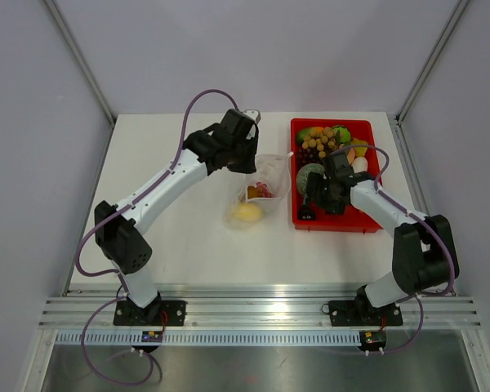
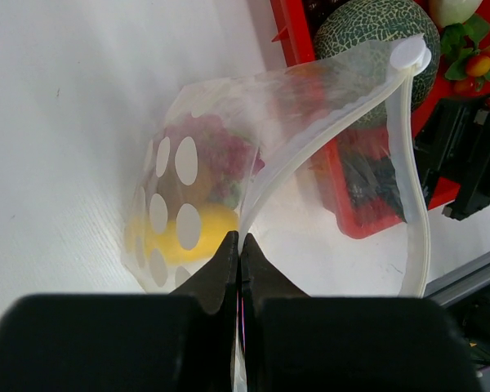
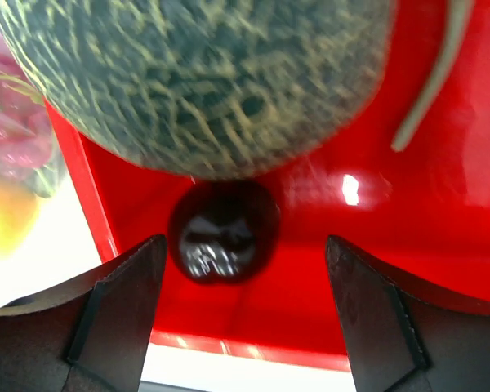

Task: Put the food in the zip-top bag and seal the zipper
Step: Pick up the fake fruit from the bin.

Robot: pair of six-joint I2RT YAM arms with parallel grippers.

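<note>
The zip-top bag [image 2: 220, 155], a clear, crinkly film pouch printed with white ovals, lies at frame centre on the matte white counter [image 2: 57, 122], which extends to its left. The left hand [image 2: 239, 245] is pinched tight on the thick zipper [image 2: 412, 163] rim, and the mouth gapes. A yellow piece [image 2: 208, 233] lies inside. The mouth ends just beside the glossy red tray [image 3: 441, 204]. The right hand [image 3: 243, 269] stands wide, flanking a shiny dark round piece [image 3: 223, 233] below a netted melon [image 3: 196, 82].
</note>
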